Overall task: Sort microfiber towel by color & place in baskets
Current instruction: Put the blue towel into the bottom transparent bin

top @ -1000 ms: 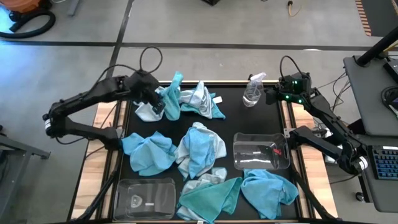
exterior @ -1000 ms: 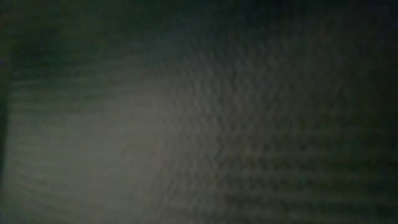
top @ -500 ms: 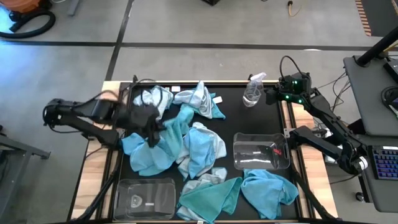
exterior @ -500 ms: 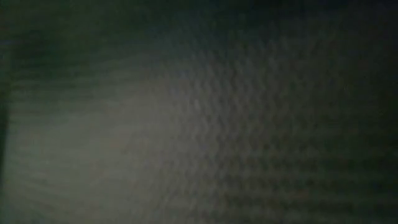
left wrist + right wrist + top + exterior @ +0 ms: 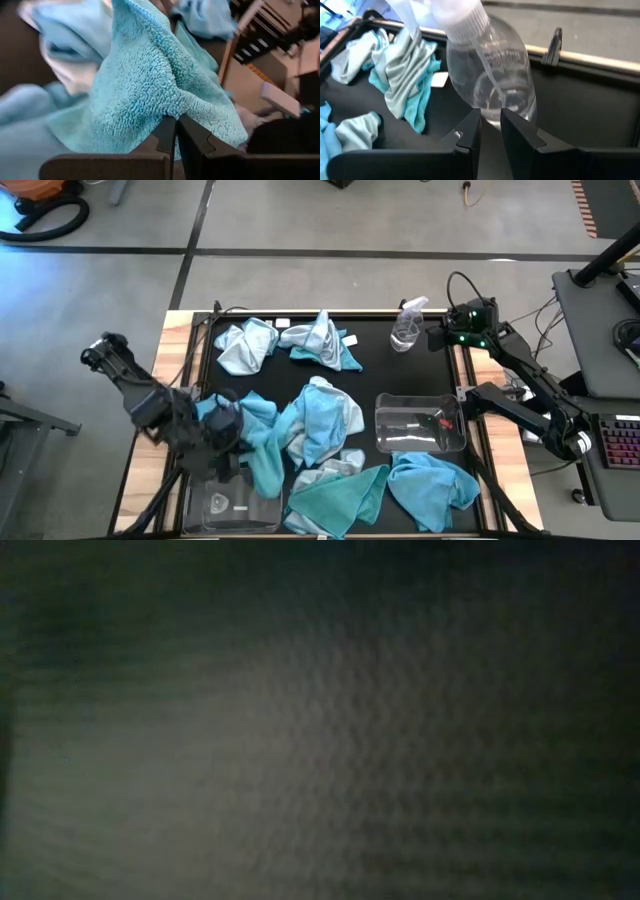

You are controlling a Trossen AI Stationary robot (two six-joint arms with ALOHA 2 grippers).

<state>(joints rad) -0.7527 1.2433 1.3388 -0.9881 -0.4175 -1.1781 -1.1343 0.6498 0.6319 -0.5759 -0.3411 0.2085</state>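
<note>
The left gripper hangs above the near-left clear basket, its jaws pinching a fold of a sky-blue microfiber towel that trails down beside the bin. The right gripper sits at the table's far right, jaws narrowly parted just before a clear spray bottle. The second basket stands mid-right. Other towels lie scattered. No writing is legible anywhere.
</note>
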